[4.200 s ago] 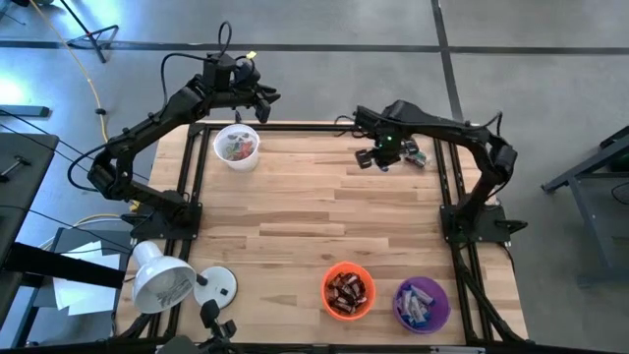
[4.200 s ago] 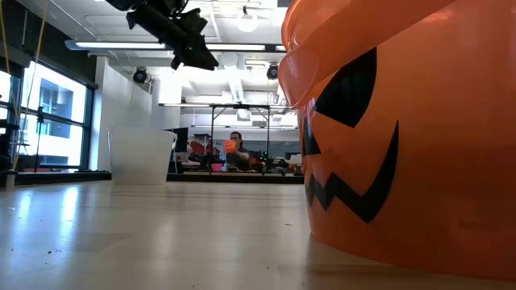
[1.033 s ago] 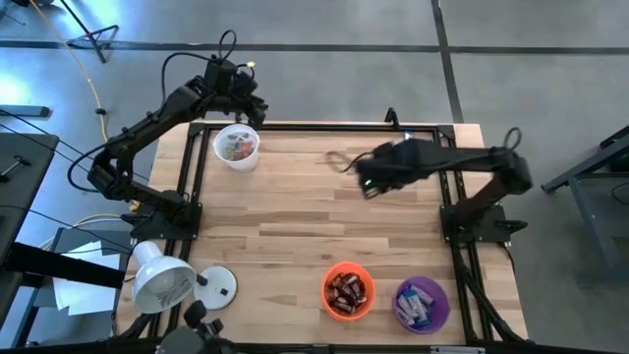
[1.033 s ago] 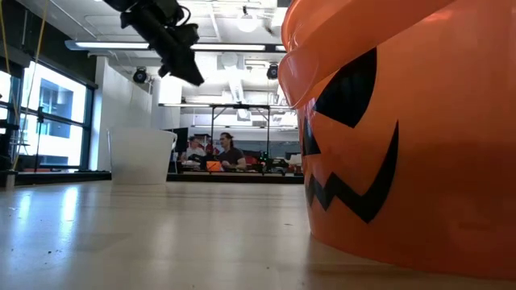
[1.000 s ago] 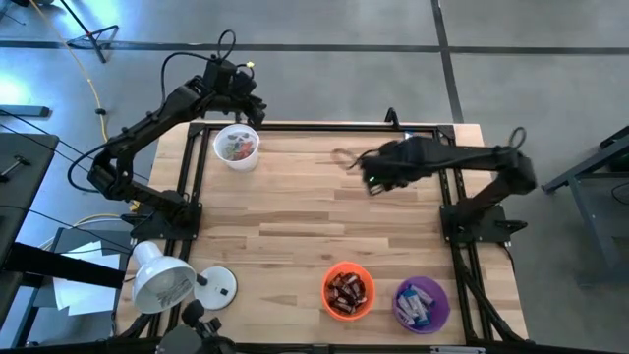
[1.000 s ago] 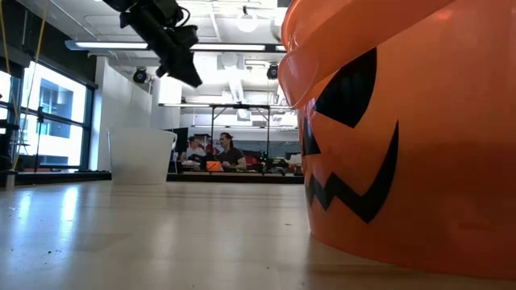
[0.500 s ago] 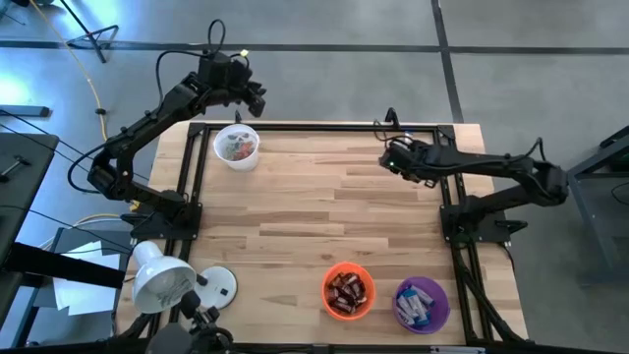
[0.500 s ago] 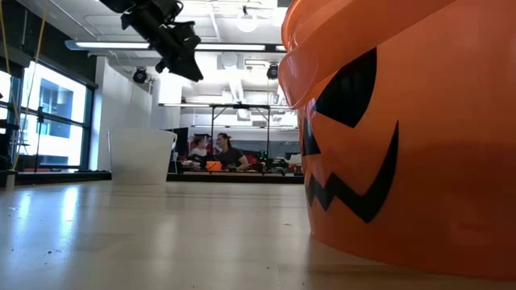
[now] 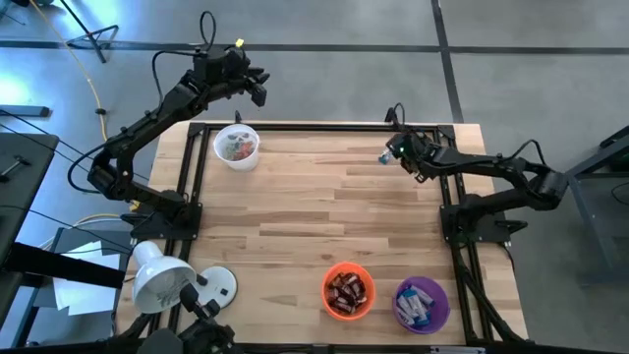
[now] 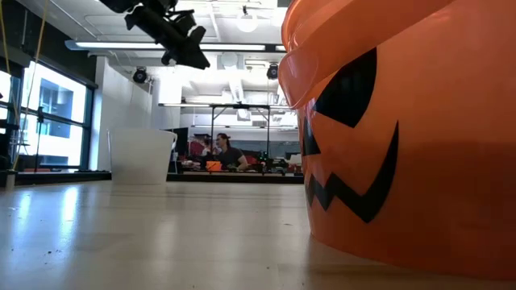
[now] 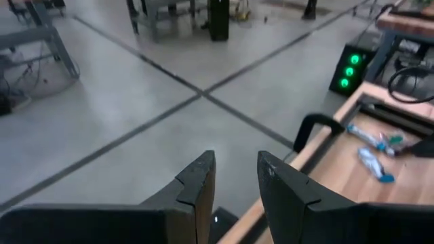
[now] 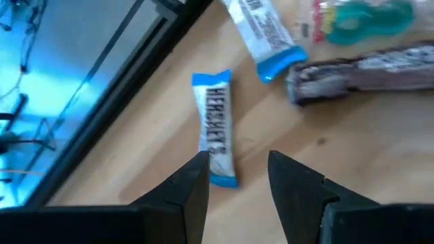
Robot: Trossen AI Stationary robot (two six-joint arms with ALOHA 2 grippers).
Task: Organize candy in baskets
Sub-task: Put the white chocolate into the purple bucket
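Lowered at the upper right of the table [image 9: 295, 197] since a second ago: right gripper [image 9: 398, 149], fingers apart, holding nothing, hanging over loose candy by the table's far edge. Seen up close from its wrist: a blue-and-white bar [image 12: 217, 129] flat on the wood just ahead of the fingertips [image 12: 196, 169], another blue-and-white bar [image 12: 261, 30] and a dark brown bar [image 12: 366, 71] farther off, touching at their ends. Lifted a bit higher past the upper left corner: left gripper [image 9: 257, 87], fingers a little apart, nothing between them, out over the floor beyond the white basket [image 9: 236, 146]. Near the lower edge, side by side: orange basket [image 9: 348, 290] with dark brown candy inside and purple basket [image 9: 422, 304] with blue-and-white candy inside. Down in the lower left: white lamp [image 9: 162, 278].
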